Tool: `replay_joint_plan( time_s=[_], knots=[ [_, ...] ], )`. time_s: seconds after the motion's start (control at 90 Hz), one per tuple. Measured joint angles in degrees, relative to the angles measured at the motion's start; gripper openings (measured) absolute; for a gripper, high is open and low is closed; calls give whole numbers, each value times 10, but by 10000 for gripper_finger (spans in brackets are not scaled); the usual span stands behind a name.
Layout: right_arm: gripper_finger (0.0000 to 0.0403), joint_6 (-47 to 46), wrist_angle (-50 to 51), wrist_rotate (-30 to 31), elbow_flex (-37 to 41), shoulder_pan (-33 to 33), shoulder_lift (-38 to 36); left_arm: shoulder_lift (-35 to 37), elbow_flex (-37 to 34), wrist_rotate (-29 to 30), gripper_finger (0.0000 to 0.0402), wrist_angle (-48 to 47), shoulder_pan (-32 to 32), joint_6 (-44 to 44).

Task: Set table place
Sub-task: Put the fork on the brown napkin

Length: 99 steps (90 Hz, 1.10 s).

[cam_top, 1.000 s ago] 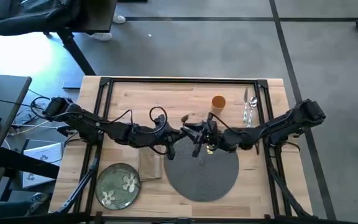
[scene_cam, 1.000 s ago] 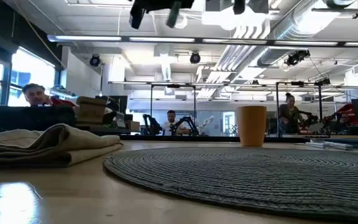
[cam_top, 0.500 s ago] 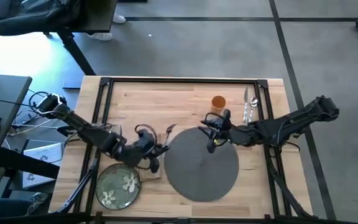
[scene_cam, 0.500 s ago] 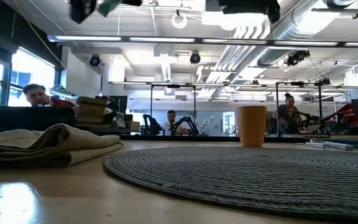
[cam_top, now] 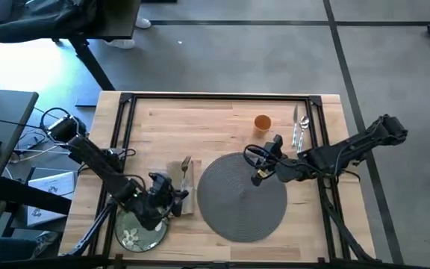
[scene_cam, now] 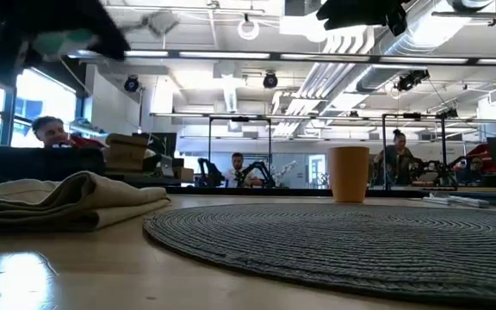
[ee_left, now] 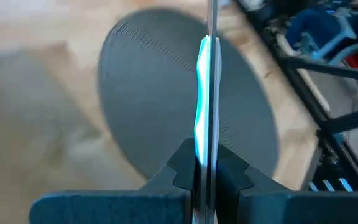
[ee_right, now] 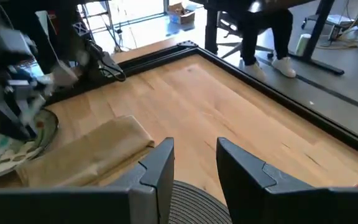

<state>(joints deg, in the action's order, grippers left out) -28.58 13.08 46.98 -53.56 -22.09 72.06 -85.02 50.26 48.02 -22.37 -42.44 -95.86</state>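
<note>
On the light-wood table (cam_top: 200, 119) lies the round dark-grey placemat (cam_top: 243, 196). Left of it is the tan napkin (cam_top: 179, 196), and beyond that the green flowered plate (cam_top: 134, 230) at the near left. My left gripper (cam_top: 173, 188) hovers over the napkin and plate, shut on a thin silver piece of cutlery (cam_top: 186, 166), a fork by the look of its far end. My right gripper (cam_top: 260, 169) hangs open over the placemat's far right part. The orange cup (cam_top: 262, 122) and two more pieces of cutlery (cam_top: 298, 130) sit at the far right. My left gripper pinches the cutlery's handle (ee_left: 206, 163) between its two fingers. The piece stands on edge and runs on from the fingers along their line (ee_left: 207, 74), toward the table's far side. It is held clear above the napkin, roughly level.
The black frame (cam_top: 125, 134) runs around the tabletop. A grey desk with cables (cam_top: 6, 149) stands left of the table. In the low view the napkin (scene_cam: 67, 200), placemat (scene_cam: 343, 241) and cup (scene_cam: 349, 173) lie in a row; people sit in the room behind.
My left gripper has swung from the table's middle toward the left and near edge, carrying the cutlery from above the placemat's far rim to above the napkin. My right gripper has drawn back a little toward the table's right edge.
</note>
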Motion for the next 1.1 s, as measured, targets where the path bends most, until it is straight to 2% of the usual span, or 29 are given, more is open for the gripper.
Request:
replay_joint_plan(
  time_s=[0.156,0.278,0.478,0.656,0.744,0.922,1.1],
  knots=[
    [99,-1,2,0,0,0,8,-4,-40,-23,8,0,2,-97],
    [99,0,4,1,0,0,21,-4,-74,-63,11,23,8,-151],
    [99,0,0,3,1,2,55,-4,-108,-116,12,131,34,-143],
    [99,0,-3,3,1,5,80,-8,-110,-141,14,111,67,-150],
    [99,0,-4,3,1,7,86,-20,-110,-172,14,118,81,-151],
    [99,1,-5,-3,1,7,91,-64,-110,-216,15,149,83,-198],
    [99,2,-5,-3,1,7,91,-69,-107,-237,15,149,91,-202]
  ],
)
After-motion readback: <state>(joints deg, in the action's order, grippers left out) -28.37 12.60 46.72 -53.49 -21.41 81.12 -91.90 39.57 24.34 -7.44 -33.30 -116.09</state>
